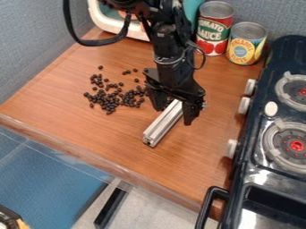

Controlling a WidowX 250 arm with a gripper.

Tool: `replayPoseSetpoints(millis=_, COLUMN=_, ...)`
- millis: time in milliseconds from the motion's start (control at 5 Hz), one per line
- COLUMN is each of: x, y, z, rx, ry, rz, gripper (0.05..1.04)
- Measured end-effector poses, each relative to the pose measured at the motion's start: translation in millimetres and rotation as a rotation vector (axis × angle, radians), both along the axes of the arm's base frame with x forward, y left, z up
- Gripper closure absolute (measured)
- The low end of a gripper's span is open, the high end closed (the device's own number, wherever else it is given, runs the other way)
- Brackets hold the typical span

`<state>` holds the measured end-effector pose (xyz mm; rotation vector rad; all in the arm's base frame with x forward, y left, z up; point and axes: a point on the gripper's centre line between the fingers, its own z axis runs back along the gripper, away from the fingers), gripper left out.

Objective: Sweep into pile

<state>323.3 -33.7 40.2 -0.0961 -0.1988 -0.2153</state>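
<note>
The black gripper (173, 109) hangs low over the middle of the wooden counter, open over a silver metal bar (163, 123). One finger stands on each side of the bar, whose near end points toward the counter's front edge. To the left of the gripper, dark beans (112, 99) lie loosely scattered, densest at the lower middle of the patch, with a few strays toward the back. Some of them lie close beside the left finger. The bar's far end is hidden behind the gripper.
Two cans, a red one (214, 33) and a yellow one (245, 43), stand at the back right. A toy stove (269, 147) with knobs borders the counter's right side. Behind the arm is a white and teal object (103, 19). The counter (119, 143) ends at a front edge.
</note>
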Motion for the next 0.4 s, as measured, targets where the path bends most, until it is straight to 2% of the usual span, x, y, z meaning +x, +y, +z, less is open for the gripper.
replayPoseSetpoints(millis=200, x=-2.8, y=1.1, z=-7.7, rx=0.003, ry=0.027, rz=0.006, gripper=0.423)
replayPoseSetpoints(millis=400, x=0.9, y=7.8, z=-10.3, rx=0.044, ry=0.037, rz=0.043, gripper=0.739)
